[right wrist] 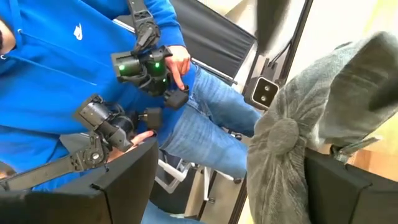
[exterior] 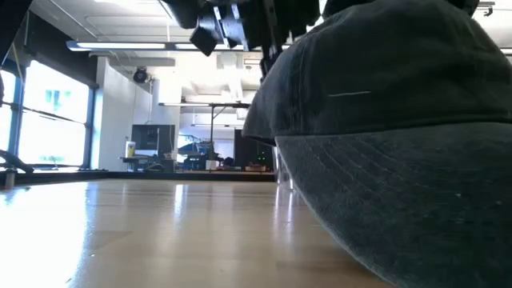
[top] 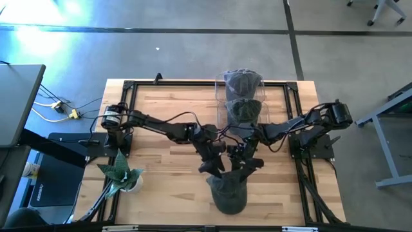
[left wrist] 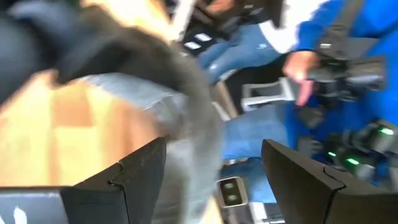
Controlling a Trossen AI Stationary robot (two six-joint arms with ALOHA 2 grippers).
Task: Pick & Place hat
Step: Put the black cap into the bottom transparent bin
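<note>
The dark grey cap (top: 228, 193) sits at the wooden counter's (top: 161, 116) near edge, with the left gripper (top: 214, 169) and right gripper (top: 248, 166) above it, jaws open.

Both arms reach inward over the wooden table (top: 161, 161), their grippers meeting above a dark hat (top: 228, 194) at the near edge (a potted plant (top: 120, 174) sits to the left).

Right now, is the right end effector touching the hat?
Cannot tell. In the high view the right end effector overlaps the hat; its wrist view shows fabric by one finger, contact unclear.
</note>
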